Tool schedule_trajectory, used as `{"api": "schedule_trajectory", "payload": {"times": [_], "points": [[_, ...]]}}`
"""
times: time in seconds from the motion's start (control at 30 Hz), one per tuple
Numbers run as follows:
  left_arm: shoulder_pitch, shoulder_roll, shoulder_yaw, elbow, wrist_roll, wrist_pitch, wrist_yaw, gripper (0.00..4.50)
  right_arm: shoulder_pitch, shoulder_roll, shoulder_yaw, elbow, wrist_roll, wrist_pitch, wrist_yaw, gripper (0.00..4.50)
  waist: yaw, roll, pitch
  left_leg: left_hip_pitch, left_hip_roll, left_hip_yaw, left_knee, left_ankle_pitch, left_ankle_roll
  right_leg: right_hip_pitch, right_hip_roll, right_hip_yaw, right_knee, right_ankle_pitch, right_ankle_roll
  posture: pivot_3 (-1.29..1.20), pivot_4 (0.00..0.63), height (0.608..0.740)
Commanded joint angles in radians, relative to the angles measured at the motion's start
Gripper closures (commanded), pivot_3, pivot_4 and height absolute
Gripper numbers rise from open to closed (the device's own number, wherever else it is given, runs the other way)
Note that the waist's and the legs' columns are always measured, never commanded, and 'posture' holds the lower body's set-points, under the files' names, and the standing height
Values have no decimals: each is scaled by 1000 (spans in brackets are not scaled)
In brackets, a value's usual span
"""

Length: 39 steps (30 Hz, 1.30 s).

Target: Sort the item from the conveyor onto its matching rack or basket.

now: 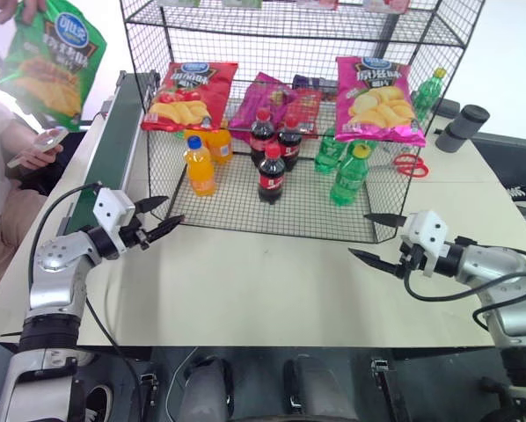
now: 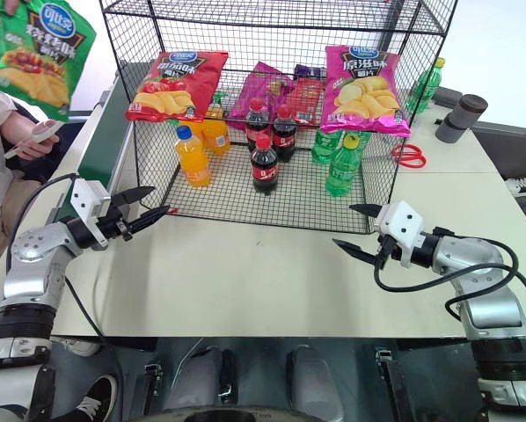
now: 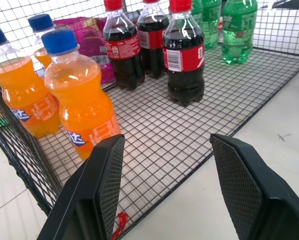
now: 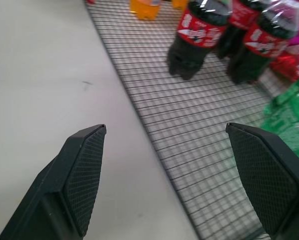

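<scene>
- A pale table is seen from above, spreading across the middle, with white walls behind it.
- A black wire rack stands on the far half of the table, its open front turned toward the viewer and a second tier overhead.
- A dark-green conveyor runs away from the viewer just beside the rack's left wall.
- A green chip bag is held up in the air by a person's hand at the far left, above and to the left of the conveyor, well apart from the belt. Its long axis runs up and down, tipped a little, with the blue oval logo at the top end and the printed face turned toward the viewer.
- Inside the rack, a large red bag and a pink bag hang higher and nearer the front, while a purple bag and a smaller red bag are propped along the back.
- In front of them stand upright bottles: orange soda at the left, cola in the middle, green soda at the right.
- Red scissors lie on the table to the right of the rack.
- The left gripper hangs before the rack's front left corner, fingers apart and empty.
- The right gripper hangs before the front right corner, fingers spread wide and empty.
</scene>
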Motion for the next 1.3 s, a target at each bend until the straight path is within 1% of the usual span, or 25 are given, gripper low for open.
{"api": "schedule_trajectory", "payload": {"times": [0.03, 0.07, 0.13, 0.2, 0.4, 0.53, 0.6, 0.73, 0.83, 1.0, 1.2, 1.3], "points": [[-9, 25, 22, -13, -22, 25, -8, 1619, -46, 13, 8, -4, 6, -18, 1, 490, 1, 0, 0, 0, 0, 0, 0, 0, 0, 0, 0, 0, 0, 0, 0, 0, 150, 740], [-5, 27, 22, -20, -30, 35, -15, 1619, -50, 16, 12, -5, 11, -14, 6, 490, 1, 0, 0, 0, 0, 0, 0, 0, 0, 0, 0, 0, 0, 0, 0, 0, 150, 740], [25, 48, 26, -61, -97, 136, -82, 1619, -53, 21, 20, -7, 10, -13, 9, 490, 1, 0, 0, 0, 0, 0, 0, 0, 0, 0, 0, 0, 0, 0, 0, 0, 150, 740], [42, 54, 36, -85, -116, 157, -94, 1619, -54, 25, 25, -8, 13, -8, 13, 490, 1, 0, 0, -1, 1, 0, 0, 0, 0, -1, 0, 0, -1, 0, 0, 0, 150, 740], [72, 48, 45, -128, -112, 148, -68, 1619, -49, 28, 32, -9, 14, -9, 28, 490, 3, 0, 0, -1, 0, 0, 0, 0, 0, -1, 0, 0, 0, 0, 0, 0, 150, 740], [80, 40, 51, -134, -89, 111, -39, 1619, -75, 28, 33, 9, 16, -10, 33, 490, 2, 0, 0, -1, 0, 0, 0, 0, 0, -1, 0, 0, 0, 0, 0, 0, 150, 740], [85, 41, 49, -142, -104, 137, -40, 1619, -77, 27, 35, 12, 13, -12, 35, 490, 1, 0, 0, -1, 0, 0, 0, 0, 0, -1, 0, 0, 0, 0, 0, 0, 150, 740], [113, 36, 45, -156, -91, 127, -22, 1619, -85, 28, 33, 2, 26, 4, 43, 490, 0, 0, 0, -1, 1, 0, 0, 0, 0, -1, 0, 0, 0, 0, 0, 0, 150, 740], [127, 32, 47, -172, -106, 142, -24, 1619, -89, 23, 33, 3, 24, 3, 48, 490, 1, 0, 0, -1, 1, 0, 0, 0, 0, -1, 0, 0, 0, 0, 0, 0, 150, 740], [127, 18, 65, -189, -121, 139, -10, 1619, -93, 23, 38, 10, 21, 1, 58, 490, 2, 0, 0, -1, 1, 0, 0, 0, 0, -1, 0, 0, 0, 0, 0, 0, 150, 740], [117, 17, 88, -182, -90, 110, 55, 1619, -113, 41, 54, -8, 29, 20, 56, 490, 1, 0, 0, -1, 1, 0, 0, 0, 0, -1, 0, 0, 0, 0, 0, 0, 150, 740], [116, 24, 87, -186, -90, 124, 75, 1619, -118, 44, 58, -16, 31, 26, 56, 490, 0, 0, 0, -1, 1, 0, 0, 0, 0, -1, 0, 0, 0, 0, 0, 0, 150, 740]]}}
